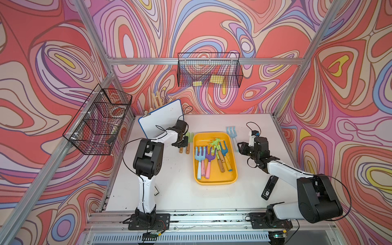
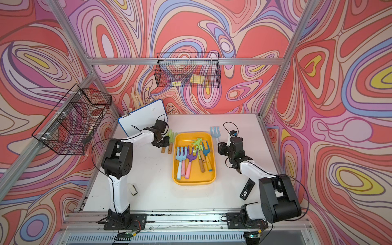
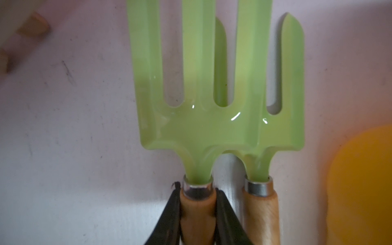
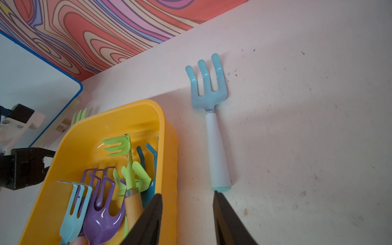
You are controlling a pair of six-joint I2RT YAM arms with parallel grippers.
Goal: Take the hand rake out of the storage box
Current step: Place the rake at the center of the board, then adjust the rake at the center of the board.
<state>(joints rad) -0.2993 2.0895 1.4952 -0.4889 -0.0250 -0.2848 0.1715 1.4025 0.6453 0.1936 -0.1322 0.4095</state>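
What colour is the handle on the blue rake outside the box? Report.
Its handle: white, blue-capped; clearest in right wrist view.

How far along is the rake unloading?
Done: a light-blue rake lies on the table beside the storage box; one green rake on its other side. In hand: left pincer shut on a second green rake, outside the box; right pincer open, empty. Left: the purple rake and several others in the box.

Swirling red, pink and lilac walls (image 1: 212, 25) wrap the cell. The aluminium frame (image 1: 148, 61) carries a back wire basket (image 1: 210, 71) high beyond the jaws and a side wire basket (image 1: 97, 123) outboard of the left jaws. A scuffed white tabletop (image 1: 174, 191) lies beneath both pairs.
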